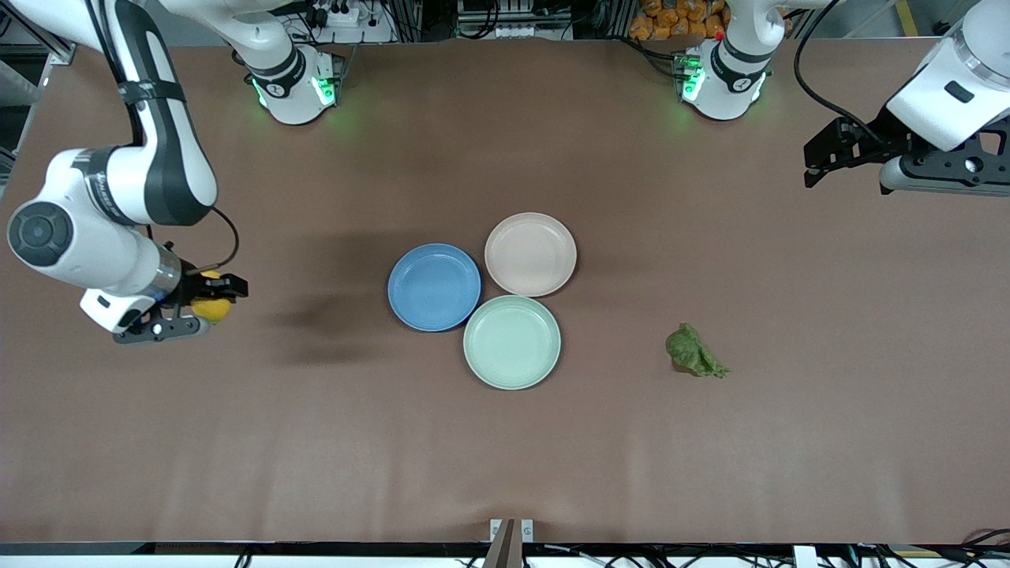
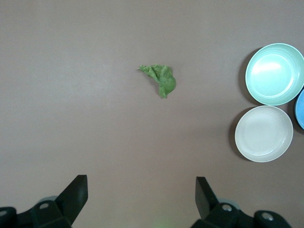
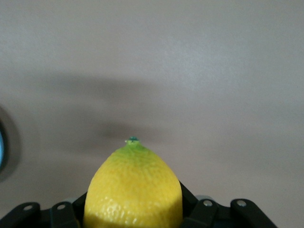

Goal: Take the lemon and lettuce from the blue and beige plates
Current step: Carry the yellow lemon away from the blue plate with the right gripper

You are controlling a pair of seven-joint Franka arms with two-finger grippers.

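Lemon [image 1: 211, 308] clamped in right gripper [image 1: 207, 303]; left gripper [image 1: 821, 162] spread, above lettuce [image 1: 693, 352].

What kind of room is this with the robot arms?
Probably a robot lab. Two arms are bolted to a brown table, with cables and metal framing along its edge. The right gripper holds a lemon; the left gripper hangs open; toy-like plates sit mid-table.

Even, bright overhead light, no harsh glare. Soft blurry arm shadow on the table [image 1: 710, 473] beside the blue plate [image 1: 434, 286]. Right wrist view: lemon [image 3: 133, 190] sharp up close. Faint sheen on the green plate [image 2: 275, 73].
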